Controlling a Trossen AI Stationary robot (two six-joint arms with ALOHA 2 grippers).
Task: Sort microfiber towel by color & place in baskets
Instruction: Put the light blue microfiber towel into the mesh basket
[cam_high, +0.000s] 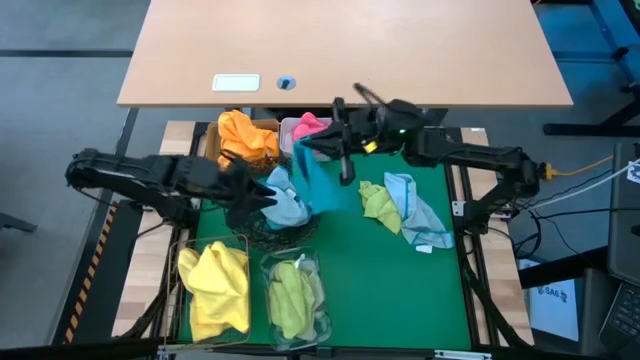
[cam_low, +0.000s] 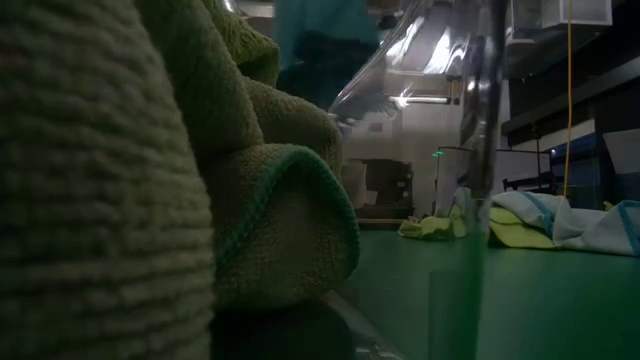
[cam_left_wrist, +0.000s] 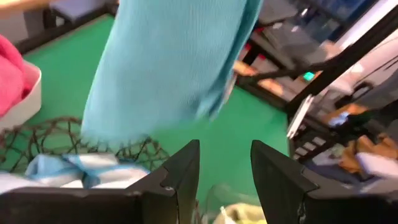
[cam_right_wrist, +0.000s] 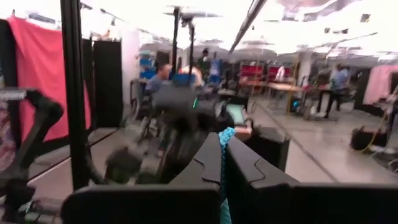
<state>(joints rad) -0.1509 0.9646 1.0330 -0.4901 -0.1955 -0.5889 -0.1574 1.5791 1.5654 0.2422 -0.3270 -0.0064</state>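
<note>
My right gripper (cam_high: 308, 146) is shut on a teal towel (cam_high: 316, 182), which hangs over the gap between the white tub (cam_high: 290, 130) of pink towel and the black wire-mesh bowl (cam_high: 262, 232). In the left wrist view the teal towel (cam_left_wrist: 174, 62) hangs just ahead of my open left gripper (cam_left_wrist: 224, 168). That left gripper (cam_high: 266, 196) hovers over the bowl, where a light blue towel (cam_high: 286, 208) lies. An orange towel (cam_high: 246, 136) fills the tan box. A yellow towel (cam_high: 216, 284) is in the wire basket, and an olive-green one (cam_high: 294, 296) is in the clear tub. My right gripper pinches the teal towel by a top edge (cam_right_wrist: 225, 135) between its two fingers. The fingers come roughly level from the table's right. The towel is lifted clear and hangs slack below them (cam_high: 318, 190), its lower end near the bowl's rim.
A green towel (cam_high: 378, 203) and a light blue towel (cam_high: 416, 218) lie loose on the green mat's right half. The low view is mostly filled by the olive-green towel (cam_low: 250, 200) in the clear tub. A wooden table (cam_high: 340, 50) lies beyond the mat.
</note>
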